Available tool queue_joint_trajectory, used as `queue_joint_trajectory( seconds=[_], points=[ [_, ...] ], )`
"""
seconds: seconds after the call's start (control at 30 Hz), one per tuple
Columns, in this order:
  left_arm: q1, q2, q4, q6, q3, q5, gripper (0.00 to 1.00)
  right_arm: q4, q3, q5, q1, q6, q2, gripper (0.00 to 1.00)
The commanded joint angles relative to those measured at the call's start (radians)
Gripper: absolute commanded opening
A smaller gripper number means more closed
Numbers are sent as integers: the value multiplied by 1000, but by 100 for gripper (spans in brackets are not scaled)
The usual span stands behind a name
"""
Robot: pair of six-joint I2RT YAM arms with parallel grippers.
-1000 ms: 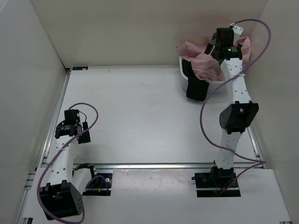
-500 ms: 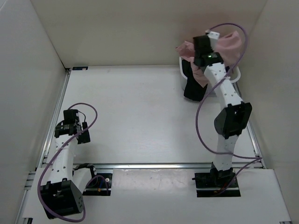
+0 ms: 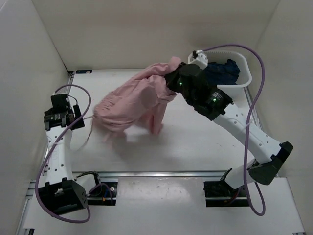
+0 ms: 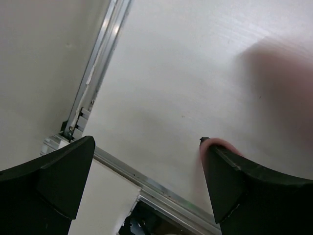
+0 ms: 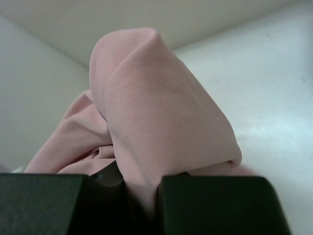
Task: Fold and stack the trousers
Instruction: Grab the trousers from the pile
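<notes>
The dusty-pink trousers (image 3: 131, 104) hang in a blurred, bunched mass over the middle of the table, one end trailing down to the tabletop. My right gripper (image 3: 172, 84) is shut on their upper right end. In the right wrist view a fold of the trousers (image 5: 156, 112) is pinched between the two dark fingers of the right gripper (image 5: 146, 196). My left gripper (image 3: 73, 116) stands at the left side of the table, apart from the cloth. In its own view the left gripper (image 4: 146, 166) is open with nothing between its fingers, and a pink blur shows beside the right fingertip (image 4: 220, 166).
A white basket (image 3: 244, 78) stands at the back right with a dark navy garment (image 3: 222, 71) inside. Metal rails run along the table's left edge (image 3: 61, 122) and near edge (image 3: 171, 173). White walls close in the left, back and right sides.
My right gripper shut on the trousers in the basket, then swung left over the table centre, pulling them out. The left arm rose and moved toward the far left.
</notes>
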State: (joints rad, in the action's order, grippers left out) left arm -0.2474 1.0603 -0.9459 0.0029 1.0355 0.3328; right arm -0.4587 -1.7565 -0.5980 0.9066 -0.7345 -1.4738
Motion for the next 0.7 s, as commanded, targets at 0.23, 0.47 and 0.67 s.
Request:
queue_joint_trajectory(
  seconds=[0.23, 0.47, 0.67],
  points=[
    [-9, 67, -33, -3, 134, 1, 100, -367, 456, 61, -241, -304, 35, 99],
    [-9, 67, -33, -3, -27, -50, 100, -220, 526, -22, 44, 306, 93, 99],
    [86, 79, -73, -3, -193, -241, 100, -146, 595, 432, 185, 477, -34, 98]
  ],
)
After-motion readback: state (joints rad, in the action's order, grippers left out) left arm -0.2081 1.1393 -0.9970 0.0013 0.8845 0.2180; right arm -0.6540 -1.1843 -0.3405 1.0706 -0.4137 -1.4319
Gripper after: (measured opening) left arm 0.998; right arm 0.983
